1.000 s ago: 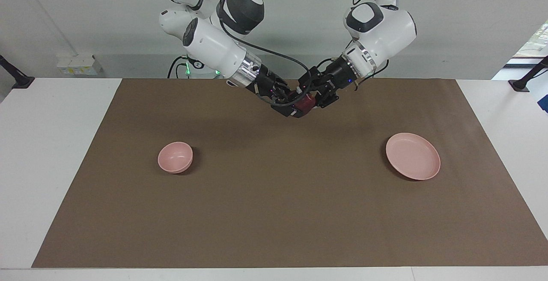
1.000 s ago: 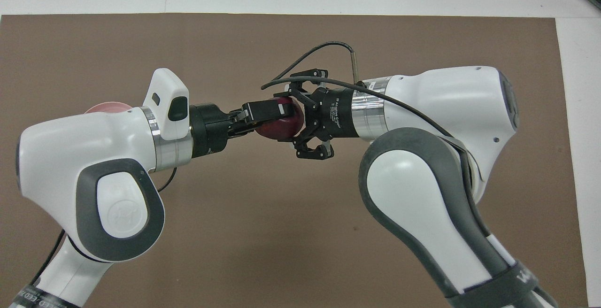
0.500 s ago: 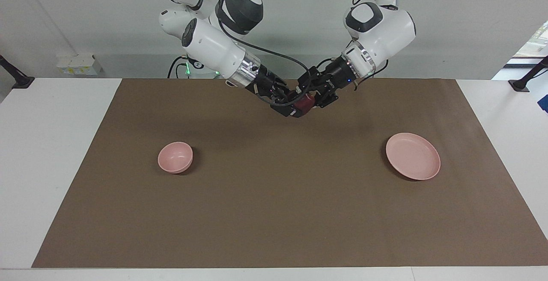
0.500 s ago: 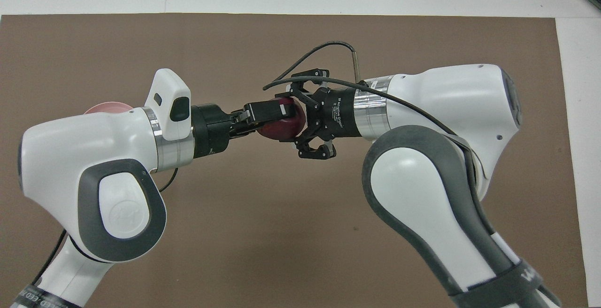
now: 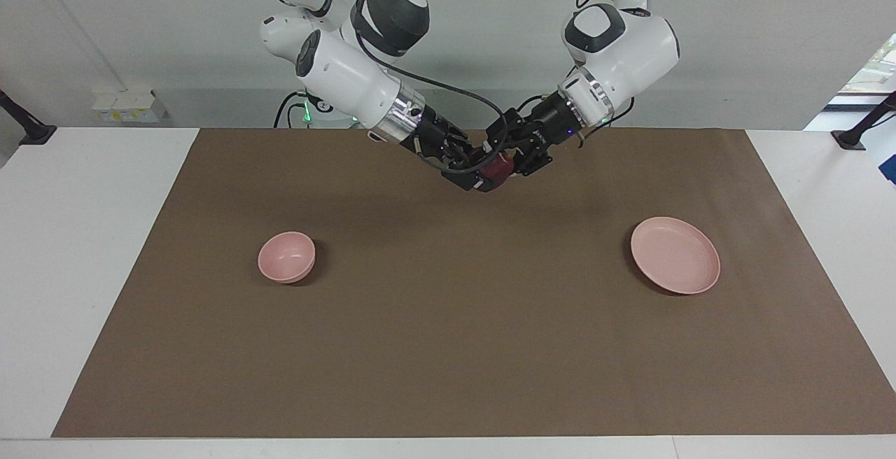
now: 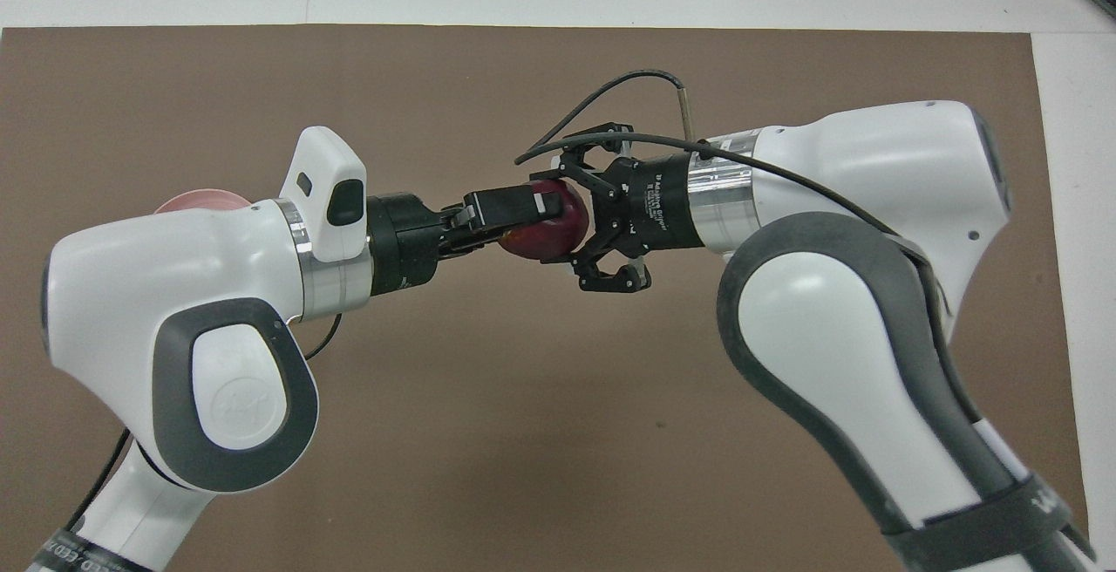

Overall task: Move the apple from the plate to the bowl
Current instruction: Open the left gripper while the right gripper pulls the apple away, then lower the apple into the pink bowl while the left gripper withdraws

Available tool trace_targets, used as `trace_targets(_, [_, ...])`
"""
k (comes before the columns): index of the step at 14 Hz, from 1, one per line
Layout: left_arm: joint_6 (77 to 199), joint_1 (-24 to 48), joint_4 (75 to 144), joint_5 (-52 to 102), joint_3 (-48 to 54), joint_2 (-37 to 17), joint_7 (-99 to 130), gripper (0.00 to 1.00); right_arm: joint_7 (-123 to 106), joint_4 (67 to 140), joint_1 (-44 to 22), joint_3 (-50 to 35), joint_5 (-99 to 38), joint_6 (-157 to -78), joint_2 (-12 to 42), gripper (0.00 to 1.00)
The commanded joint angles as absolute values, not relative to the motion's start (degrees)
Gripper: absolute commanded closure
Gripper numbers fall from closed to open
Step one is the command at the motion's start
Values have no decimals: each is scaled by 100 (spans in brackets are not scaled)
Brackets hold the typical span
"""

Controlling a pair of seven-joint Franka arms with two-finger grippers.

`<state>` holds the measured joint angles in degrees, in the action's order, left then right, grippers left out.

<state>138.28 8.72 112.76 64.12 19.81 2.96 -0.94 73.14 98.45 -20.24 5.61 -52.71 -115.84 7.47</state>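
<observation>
The dark red apple (image 5: 498, 168) (image 6: 549, 225) hangs in the air over the mat's middle strip, near the robots' edge. My left gripper (image 5: 509, 164) (image 6: 534, 206) is letting go of it. My right gripper (image 5: 486, 173) (image 6: 582, 216) faces it, with its fingers (image 6: 610, 275) closed on the apple's other end. The flat pink plate (image 5: 675, 255) lies empty toward the left arm's end; in the overhead view only a sliver of the plate (image 6: 199, 200) shows past the left arm. The small pink bowl (image 5: 286, 257) stands empty toward the right arm's end and is hidden in the overhead view.
A brown mat (image 5: 448, 347) covers most of the white table (image 5: 77, 235). A black cable (image 6: 602, 92) loops over the right wrist.
Both grippers and the apple between them have drifted slightly toward the right arm's end. The left gripper is now letting go of the apple; the right gripper's fingers are closed on it.
</observation>
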Motion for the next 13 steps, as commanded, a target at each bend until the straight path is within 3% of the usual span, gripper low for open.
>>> trace_targets(1, [13834,888,11355,6250,1942,352,-141,0,6936,9879,-1715,536,-5055,-11164,580,100])
trace_targets(6, [13782,660,11295,5908,1916,299,-149,0,5839,9914,-1143,536,-4125,-10294,528,100])
trace_targets(13, [12378,545,11259,3125,1890,299,307,0,3449,10617,-256,536,-3095,-10028,290,100])
